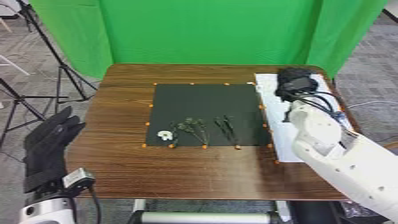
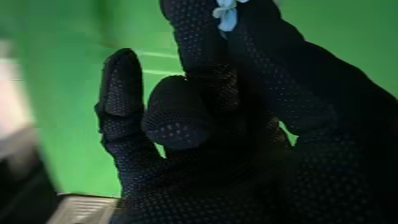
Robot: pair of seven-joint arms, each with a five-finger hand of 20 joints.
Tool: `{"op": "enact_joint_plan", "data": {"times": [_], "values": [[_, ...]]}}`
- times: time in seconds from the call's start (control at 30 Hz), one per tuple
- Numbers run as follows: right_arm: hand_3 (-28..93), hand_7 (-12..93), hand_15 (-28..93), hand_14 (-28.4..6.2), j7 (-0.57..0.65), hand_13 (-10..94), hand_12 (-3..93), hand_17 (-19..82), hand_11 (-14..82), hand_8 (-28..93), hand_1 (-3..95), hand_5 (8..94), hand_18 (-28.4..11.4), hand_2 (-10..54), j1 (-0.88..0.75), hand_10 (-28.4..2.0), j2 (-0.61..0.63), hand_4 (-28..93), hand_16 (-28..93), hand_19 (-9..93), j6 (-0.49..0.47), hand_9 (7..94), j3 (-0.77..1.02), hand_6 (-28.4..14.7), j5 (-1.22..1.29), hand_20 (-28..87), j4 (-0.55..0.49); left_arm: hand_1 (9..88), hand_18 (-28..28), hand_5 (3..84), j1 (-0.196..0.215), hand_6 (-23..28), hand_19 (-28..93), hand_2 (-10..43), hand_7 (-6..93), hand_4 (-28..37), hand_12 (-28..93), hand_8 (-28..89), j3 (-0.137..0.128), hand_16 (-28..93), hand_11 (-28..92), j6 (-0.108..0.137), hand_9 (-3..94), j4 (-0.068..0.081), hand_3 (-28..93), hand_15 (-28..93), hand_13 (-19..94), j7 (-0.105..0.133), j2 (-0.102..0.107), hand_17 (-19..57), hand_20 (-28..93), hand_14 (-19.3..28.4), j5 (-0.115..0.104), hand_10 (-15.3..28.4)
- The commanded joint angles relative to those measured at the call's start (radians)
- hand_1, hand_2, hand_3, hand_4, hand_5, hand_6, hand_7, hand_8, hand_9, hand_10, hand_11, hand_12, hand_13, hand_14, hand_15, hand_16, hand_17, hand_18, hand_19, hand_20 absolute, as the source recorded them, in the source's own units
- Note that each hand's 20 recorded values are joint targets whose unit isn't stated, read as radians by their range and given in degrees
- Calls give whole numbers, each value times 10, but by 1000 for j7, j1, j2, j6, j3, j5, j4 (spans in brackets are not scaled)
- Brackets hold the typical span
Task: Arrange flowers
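A black mat (image 1: 200, 102) lies left of the white sheet (image 1: 281, 135), and the white flower (image 1: 165, 135) is nearer and left of the right hand (image 1: 295, 82), which grips a light-blue piece (image 2: 227, 18).

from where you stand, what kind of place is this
Probably a robotics lab or test studio: a green backdrop hangs behind the wooden table, and a black tripod stands on grey carpet at the left.

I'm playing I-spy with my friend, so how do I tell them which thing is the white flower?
Find the brown wooden table by the green curtain, then the dark mat on it. The white flower lies near the mat's near left corner. Its bloom is white, while the sprigs to its right are dull green.
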Motion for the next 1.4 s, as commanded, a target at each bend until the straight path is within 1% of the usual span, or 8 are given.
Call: {"op": "enact_joint_plan", "data": {"times": [0.03,0.23,0.43,0.63,0.77,0.87,1.03,1.4], "values": [[769,349,839,-75,-90,741,401,264,199,63,594,751,-245,-95,168,-78,-105,-283,303,834,53,860,-177,-12,-36,279,-34,266,232,429,29,123,568,26,165,-182,75,-106,-18,-183,422,19,350,0,816,680,258,17,-5,-81,173,279,-18,207],[773,367,838,-72,-127,740,400,264,201,52,588,743,-239,-95,207,-72,-210,-283,306,829,68,858,-262,-7,-45,281,8,265,233,430,30,124,569,26,164,-183,76,-106,-18,-183,425,22,353,2,816,683,261,25,4,-81,175,279,-25,208],[773,373,838,-72,-177,740,401,264,202,46,586,741,-237,-95,204,-71,-317,-283,307,827,81,857,-307,-6,-106,283,64,264,233,432,16,125,569,25,165,-184,76,-106,-13,-183,426,16,355,8,818,684,262,18,-5,-80,176,280,-21,210],[775,377,837,-69,-220,740,399,264,203,43,584,740,-236,-95,146,-69,-416,-283,307,825,75,858,-284,-5,-158,284,134,262,235,433,-19,126,571,25,164,-185,77,-106,-2,-183,429,-16,358,20,817,689,267,-26,-29,-80,178,282,13,211],[777,380,837,-69,-247,740,399,263,203,38,581,739,-234,-95,90,-69,-482,-283,307,823,79,858,-248,-3,-192,284,184,261,234,434,-50,126,571,25,164,-185,77,-105,18,-184,429,-32,360,31,818,691,268,-36,-43,-80,178,282,28,211],[777,382,837,-68,-278,740,398,262,203,35,579,738,-232,-95,48,-69,-526,-283,307,822,73,858,-208,-2,-233,284,215,262,234,434,-73,125,571,25,164,-187,77,-105,29,-186,428,-43,360,37,817,691,268,-46,-42,-80,179,282,39,210],[776,385,836,-66,-251,740,397,260,202,29,578,737,-229,-95,55,-66,-550,-283,305,819,75,859,-224,0,-233,284,256,261,234,435,-115,126,570,26,163,-188,77,-105,47,-186,428,-49,359,49,817,692,267,-43,-28,-80,180,282,34,210],[775,393,833,-64,-175,740,394,258,199,21,576,734,-227,-95,101,-64,-574,-283,302,816,95,859,-290,4,-225,283,309,261,234,436,-149,126,569,25,163,-188,77,-105,67,-186,427,-63,359,60,818,691,267,-47,-20,-79,182,282,37,211]]}}
